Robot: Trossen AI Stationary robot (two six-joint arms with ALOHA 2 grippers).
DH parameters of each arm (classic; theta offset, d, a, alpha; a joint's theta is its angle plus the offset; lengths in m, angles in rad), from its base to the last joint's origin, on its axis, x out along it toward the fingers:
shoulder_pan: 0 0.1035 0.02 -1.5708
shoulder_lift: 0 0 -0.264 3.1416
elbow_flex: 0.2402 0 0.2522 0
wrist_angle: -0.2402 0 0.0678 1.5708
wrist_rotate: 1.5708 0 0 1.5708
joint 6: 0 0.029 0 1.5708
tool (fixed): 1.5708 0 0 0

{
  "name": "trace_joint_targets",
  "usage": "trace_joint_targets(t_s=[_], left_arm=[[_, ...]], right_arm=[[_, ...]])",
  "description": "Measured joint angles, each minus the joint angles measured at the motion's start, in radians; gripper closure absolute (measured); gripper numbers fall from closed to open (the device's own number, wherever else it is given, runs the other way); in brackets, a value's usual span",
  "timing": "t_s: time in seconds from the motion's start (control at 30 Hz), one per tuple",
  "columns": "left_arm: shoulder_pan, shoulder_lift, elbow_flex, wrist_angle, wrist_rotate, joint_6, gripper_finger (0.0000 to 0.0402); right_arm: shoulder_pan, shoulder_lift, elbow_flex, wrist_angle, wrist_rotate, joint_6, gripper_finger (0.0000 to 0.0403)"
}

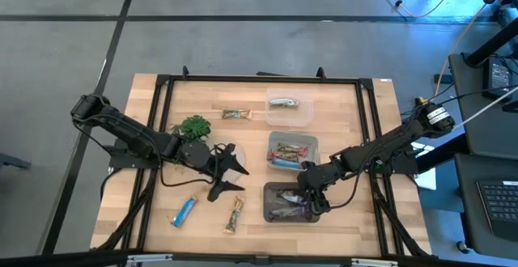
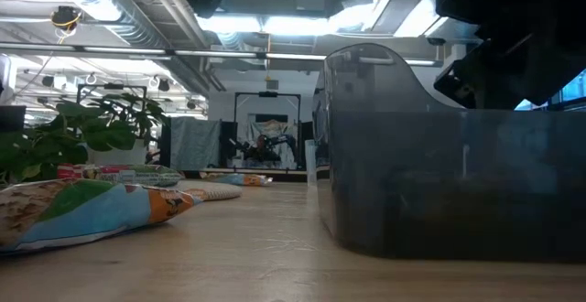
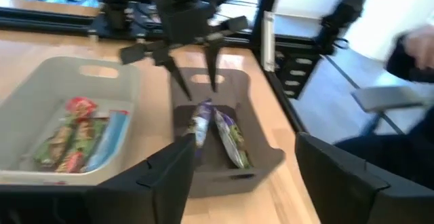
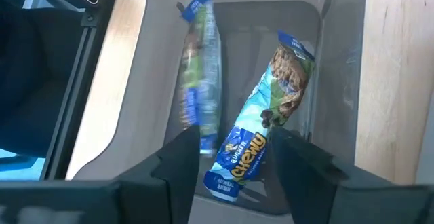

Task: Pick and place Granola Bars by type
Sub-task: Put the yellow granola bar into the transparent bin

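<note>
Two light, slippery foil-wrapped granola bars [image 4: 261, 139] lie in the dark grey bin [image 1: 287, 203] near the bench's front edge; my right gripper [image 1: 310, 192] hangs half open above; grip mid-length.

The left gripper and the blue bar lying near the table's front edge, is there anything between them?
No. In the high view, only bare wood separates the left gripper, open over the table's middle, from the blue bar; the tan bar lies off to the side.
</note>
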Motion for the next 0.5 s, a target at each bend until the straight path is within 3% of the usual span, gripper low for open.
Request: trace_joint_targets(t_s=[0.1,0.27,0.37,0.5], left_arm=[[0.000,0.000,0.000,-0.010,0.055,0.007,0.0144],[-0.009,0.000,0.000,-0.069,0.083,-0.131,0.0143],[-0.034,0.000,0.000,-0.201,0.052,-0.243,0.0144],[-0.069,0.000,0.000,-0.451,-0.043,-0.503,0.0142]], right_arm=[[0.000,0.000,0.000,-0.001,-0.001,0.000,0.0215],[-0.001,0.000,0.000,-0.005,-0.001,0.000,0.0214],[-0.003,0.000,0.000,-0.005,-0.001,-0.019,0.0214],[-0.006,0.000,0.000,-0.005,-0.001,-0.052,0.0214]])
